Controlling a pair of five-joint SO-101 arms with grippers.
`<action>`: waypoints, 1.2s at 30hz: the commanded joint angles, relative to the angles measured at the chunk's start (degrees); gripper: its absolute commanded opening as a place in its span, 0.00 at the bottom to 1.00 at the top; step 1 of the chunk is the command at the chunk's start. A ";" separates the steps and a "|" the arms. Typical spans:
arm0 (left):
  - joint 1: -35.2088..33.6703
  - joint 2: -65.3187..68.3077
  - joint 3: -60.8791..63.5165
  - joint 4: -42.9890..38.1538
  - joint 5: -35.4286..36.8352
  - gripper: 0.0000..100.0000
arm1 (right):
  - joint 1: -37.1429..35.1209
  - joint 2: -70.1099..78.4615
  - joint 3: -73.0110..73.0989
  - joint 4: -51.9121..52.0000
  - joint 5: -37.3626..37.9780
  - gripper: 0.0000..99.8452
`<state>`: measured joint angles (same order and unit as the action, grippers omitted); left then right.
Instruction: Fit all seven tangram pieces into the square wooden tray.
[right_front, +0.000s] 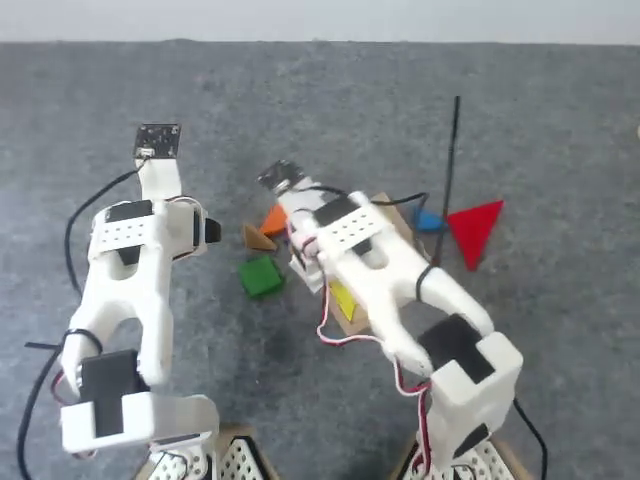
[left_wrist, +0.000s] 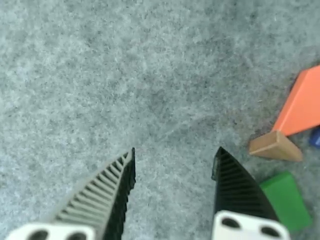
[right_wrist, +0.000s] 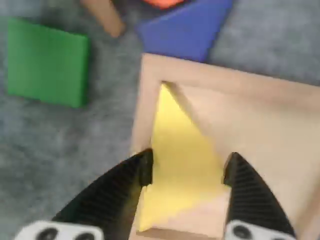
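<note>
The wooden tray (right_wrist: 145, 100) lies under my right arm (right_front: 360, 250), with a yellow triangle (right_wrist: 180, 145) flat in one corner. My right gripper (right_wrist: 187, 167) hangs open just above it, one finger on either side of the piece. A green square (right_wrist: 47, 62), a brown piece (right_wrist: 105, 17) and a blue piece (right_wrist: 187, 30) lie on the carpet outside that corner. My left gripper (left_wrist: 177, 150) is open over bare carpet. Beside it lie the orange piece (left_wrist: 300, 102), brown triangle (left_wrist: 275, 146) and green square (left_wrist: 285, 200).
A large red triangle (right_front: 476, 230) and a small blue piece (right_front: 428, 220) lie on the grey carpet on the far side of the tray (right_front: 385, 205) from the other loose pieces. A thin black cable rises from my right arm. Open carpet stretches behind both arms.
</note>
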<state>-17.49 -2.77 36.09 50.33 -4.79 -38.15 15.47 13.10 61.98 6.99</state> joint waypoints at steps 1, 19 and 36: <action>-0.35 -0.35 -0.40 -1.05 0.44 0.25 | -2.59 0.57 -0.35 0.48 -1.49 0.26; -0.35 -0.26 -0.22 -0.79 0.35 0.25 | 13.49 -29.41 13.98 -8.31 1.67 0.21; -0.44 -0.26 -0.22 -0.79 0.53 0.25 | 22.73 -6.29 10.55 -12.53 7.21 0.21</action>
<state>-17.49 -2.77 36.09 50.33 -4.79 -18.64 8.53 28.04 46.51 14.20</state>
